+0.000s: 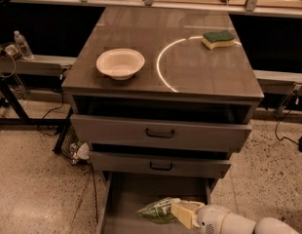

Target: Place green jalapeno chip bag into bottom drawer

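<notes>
The green jalapeno chip bag (160, 209) lies low over the grey floor of the open bottom drawer (129, 194), near its front middle. My gripper (182, 212) reaches in from the lower right, its pale fingers (186, 213) closed on the bag's right end. The white arm behind it runs off the bottom right corner. Whether the bag rests on the drawer floor or hangs just above it is unclear.
A white bowl (120, 63) and a green-and-yellow sponge (218, 39) sit on the cabinet top (190, 72). Two upper drawers (160, 133) stand slightly pulled out above the open one. A stand and cables occupy the floor at the left.
</notes>
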Action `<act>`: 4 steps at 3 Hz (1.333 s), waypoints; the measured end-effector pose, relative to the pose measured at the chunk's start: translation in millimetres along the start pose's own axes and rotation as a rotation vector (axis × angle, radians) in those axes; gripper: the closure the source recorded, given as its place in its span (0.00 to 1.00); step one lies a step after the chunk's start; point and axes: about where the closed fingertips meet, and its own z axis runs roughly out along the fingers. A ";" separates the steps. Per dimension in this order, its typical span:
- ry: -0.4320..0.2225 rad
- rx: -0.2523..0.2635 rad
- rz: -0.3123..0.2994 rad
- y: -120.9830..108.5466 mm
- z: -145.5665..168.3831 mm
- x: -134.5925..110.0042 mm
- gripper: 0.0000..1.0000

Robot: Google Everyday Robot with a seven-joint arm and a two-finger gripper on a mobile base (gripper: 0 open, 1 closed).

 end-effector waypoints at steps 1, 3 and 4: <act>-0.026 -0.015 0.013 -19.2 27.3 3.5 1.00; -0.051 -0.071 -0.004 -74.0 96.6 22.3 1.00; -0.051 -0.104 -0.003 -90.5 117.6 36.9 1.00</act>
